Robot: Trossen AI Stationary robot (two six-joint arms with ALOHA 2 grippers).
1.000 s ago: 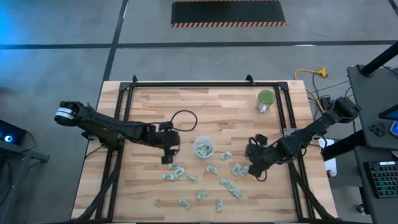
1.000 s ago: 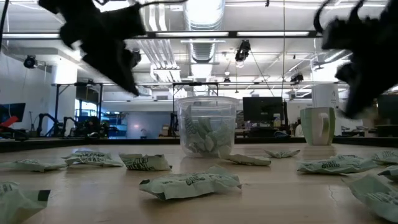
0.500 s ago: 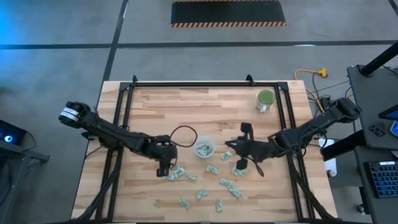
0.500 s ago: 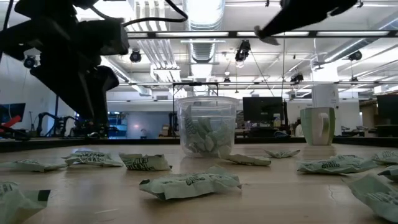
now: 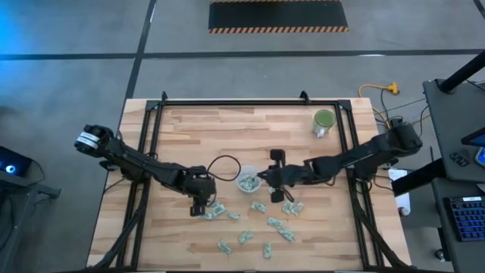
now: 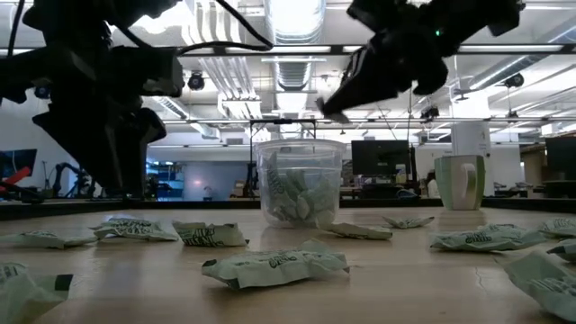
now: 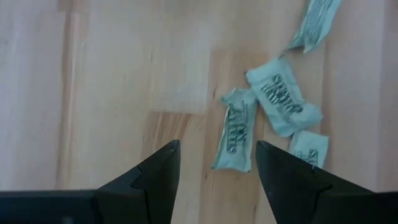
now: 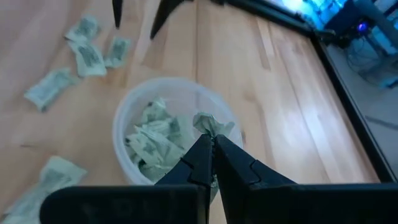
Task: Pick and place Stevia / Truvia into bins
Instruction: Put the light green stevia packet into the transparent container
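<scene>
Clear plastic cup [image 5: 248, 182] sat mid-frame on the bench [image 5: 189, 136], part-filled with packets. Right claw [image 8: 212, 148] clenched on a Stevia packet [image 8: 213, 126] above the cup's rim. Left claw [image 7: 216, 163] released, low over loose packets [image 7: 283, 102] left of centre.

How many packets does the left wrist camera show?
4: narrow packet ahead of the open left gripper, wider packet beside it, small packet partly behind a finger, far packet cut by the frame; others lie outside.
</scene>
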